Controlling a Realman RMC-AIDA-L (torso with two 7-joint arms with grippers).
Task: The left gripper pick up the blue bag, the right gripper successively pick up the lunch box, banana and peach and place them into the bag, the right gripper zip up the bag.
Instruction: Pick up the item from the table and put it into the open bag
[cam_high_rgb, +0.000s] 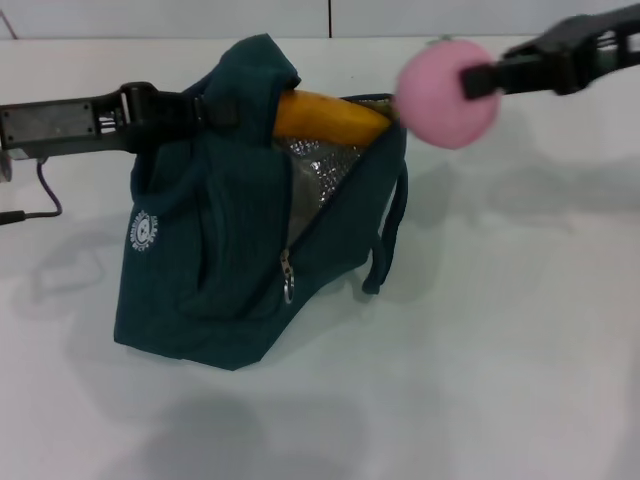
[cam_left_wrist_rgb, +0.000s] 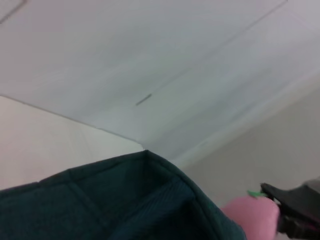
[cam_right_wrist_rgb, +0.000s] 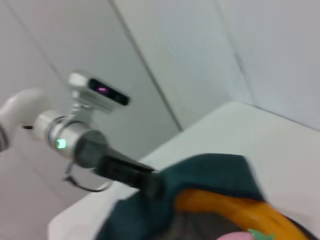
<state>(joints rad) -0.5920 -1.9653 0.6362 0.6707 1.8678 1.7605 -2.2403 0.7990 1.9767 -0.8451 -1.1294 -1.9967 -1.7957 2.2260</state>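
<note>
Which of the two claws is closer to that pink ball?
The right. The right gripper is clamped on the peach above the bag's open edge; the left gripper grips the blue bag at its far side.

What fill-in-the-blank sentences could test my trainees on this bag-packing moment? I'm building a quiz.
1. The right gripper is shut on the ____.
2. The left gripper holds up the blue bag by its ____ edge.
3. The fruit sticking out of the bag's open mouth is the ____.
4. The zipper pull hangs down and the bag is not yet ____.

Missing words: peach; top; banana; zipped
</note>
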